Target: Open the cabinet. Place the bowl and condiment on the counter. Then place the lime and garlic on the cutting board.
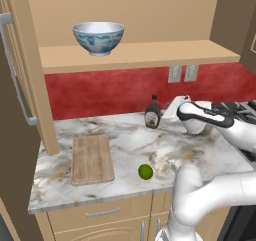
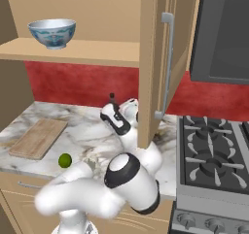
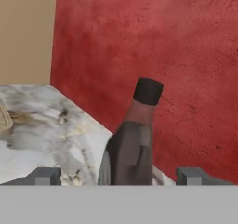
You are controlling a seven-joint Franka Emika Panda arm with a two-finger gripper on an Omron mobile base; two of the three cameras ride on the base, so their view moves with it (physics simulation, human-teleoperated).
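Observation:
The cabinet door (image 1: 15,110) stands open. On its shelf sits the blue-patterned white bowl (image 1: 98,37) (image 2: 52,32). The dark condiment bottle (image 1: 152,114) (image 3: 132,144) stands upright on the marble counter (image 1: 115,135) by the red wall. My gripper (image 3: 119,176) is open, level with the bottle's lower body. Its fingertips (image 3: 45,175) stand wide on either side of the bottle, clear of it. The cutting board (image 1: 92,159) lies bare at the counter's left. The lime (image 1: 145,172) (image 2: 65,160) rests near the front edge, with the pale garlic (image 1: 162,166) just right of it, beside my arm.
The cabinet's right door (image 2: 155,58) hangs open over the counter's right end, close to my arm. A stove (image 2: 214,150) lies to the right with a dark microwave (image 2: 226,29) above it. Outlets (image 1: 182,73) sit on the red backsplash.

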